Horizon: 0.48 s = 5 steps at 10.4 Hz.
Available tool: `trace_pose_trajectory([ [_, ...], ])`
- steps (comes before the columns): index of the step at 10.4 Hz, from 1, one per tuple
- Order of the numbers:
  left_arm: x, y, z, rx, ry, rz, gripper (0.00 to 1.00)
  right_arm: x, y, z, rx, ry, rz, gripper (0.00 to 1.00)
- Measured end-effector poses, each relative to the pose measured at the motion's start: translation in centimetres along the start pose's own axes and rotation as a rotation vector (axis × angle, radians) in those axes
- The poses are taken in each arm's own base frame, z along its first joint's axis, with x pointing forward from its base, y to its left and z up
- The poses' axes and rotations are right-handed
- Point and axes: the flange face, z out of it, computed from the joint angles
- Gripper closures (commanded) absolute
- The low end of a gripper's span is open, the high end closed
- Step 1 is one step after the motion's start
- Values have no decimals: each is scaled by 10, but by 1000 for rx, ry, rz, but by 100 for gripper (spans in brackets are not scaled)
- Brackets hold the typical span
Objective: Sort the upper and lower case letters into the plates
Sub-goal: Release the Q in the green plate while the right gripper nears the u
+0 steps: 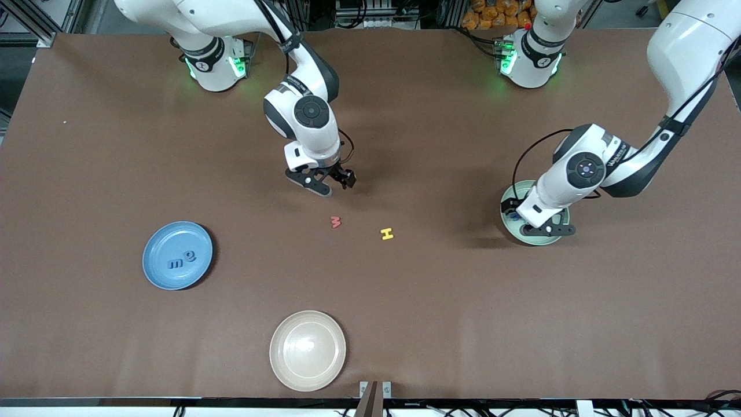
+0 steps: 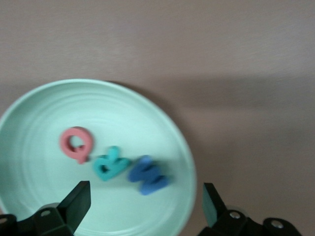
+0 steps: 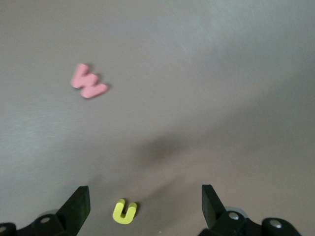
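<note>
- The left gripper [image 1: 535, 229] hangs over the pale green plate [image 1: 510, 200] at the left arm's end of the table; its fingers [image 2: 78, 199] stand wide apart and grip nothing.
- In that plate lie three letters in a row — a red one [image 2: 76, 144], a teal one [image 2: 111, 164] close beside it, and a blue one [image 2: 148, 175] just beside the teal, nearest the rim; bare plate floor shows all around the row.
- The right gripper [image 1: 331, 184] hovers over a yellow letter on the table near the middle, its fingers [image 3: 78, 205] spread wide and empty.
- A red letter [image 1: 336, 222] and another yellow letter [image 1: 386, 234] lie loose on the table near each other but apart, both nearer the front camera than the spot under the right gripper; open brown surface surrounds each.
- The blue plate [image 1: 156, 272] sits toward the right arm's end, well clear of the table edge; two blue letters [image 1: 182, 259] rest side by side in its middle.
- A cream plate [image 1: 289, 365] sits close to the table's edge nearest the front camera, well apart from both other plates.
- Wide stretches of brown table [image 1: 463, 318] separate the plates.
</note>
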Motion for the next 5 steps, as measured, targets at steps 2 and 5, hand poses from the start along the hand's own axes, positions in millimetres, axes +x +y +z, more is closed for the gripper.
trace_pose_trajectory([
  [2, -4, 40, -9, -8, 18, -44, 0, -8, 3, 9, 12, -4, 146, 0],
  [5, -7, 78, -17, -28, 31, -102, 0, -33, -4, 32, 33, -17, 239, 0],
])
